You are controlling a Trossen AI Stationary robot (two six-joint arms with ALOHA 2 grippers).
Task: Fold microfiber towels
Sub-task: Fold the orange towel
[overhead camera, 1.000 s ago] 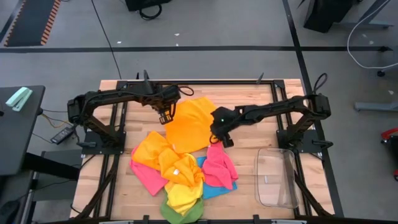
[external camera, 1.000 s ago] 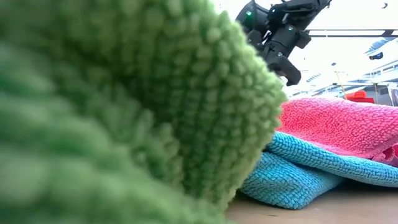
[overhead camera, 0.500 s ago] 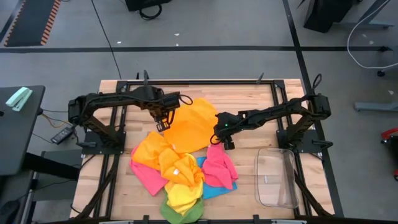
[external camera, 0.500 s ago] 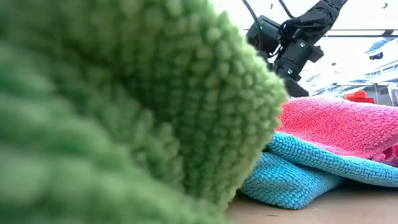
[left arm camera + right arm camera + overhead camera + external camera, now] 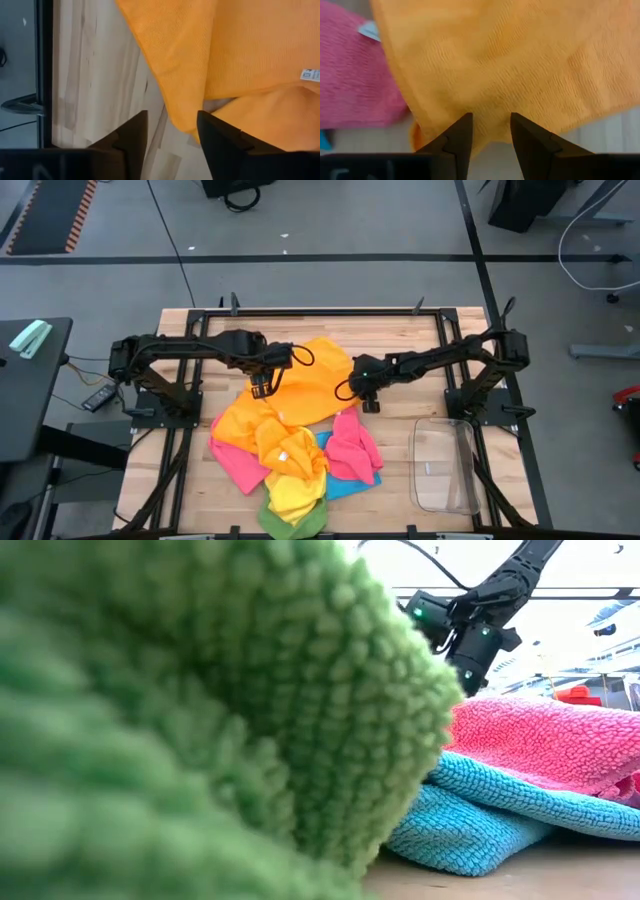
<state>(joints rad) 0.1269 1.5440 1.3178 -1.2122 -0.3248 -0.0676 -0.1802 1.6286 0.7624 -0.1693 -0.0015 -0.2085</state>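
An orange microfiber towel lies spread at the table's middle. My left gripper stands open above its left corner, which shows between the fingers. My right gripper is low at the towel's near right edge, open, a finger on either side of that edge. Toward the near edge lies a heap of towels: golden orange, pink, yellow, blue and green. My left gripper touches nothing. My right gripper comes slanting down from the table's right at the orange towel's near right edge. Cloth shows in the gap between its fingers, but I cannot tell whether they touch it.
A clear plastic bin stands at the near right. Black frame rails run along the table's far edge and sides. Bare wood lies left of the orange towel. In the low view the green towel fills the foreground.
My left gripper has gone toward the table's near edge along the orange towel's left side, and that side now lies with a strip folded over. My right gripper has sunk toward the towel's near right edge and turned a little.
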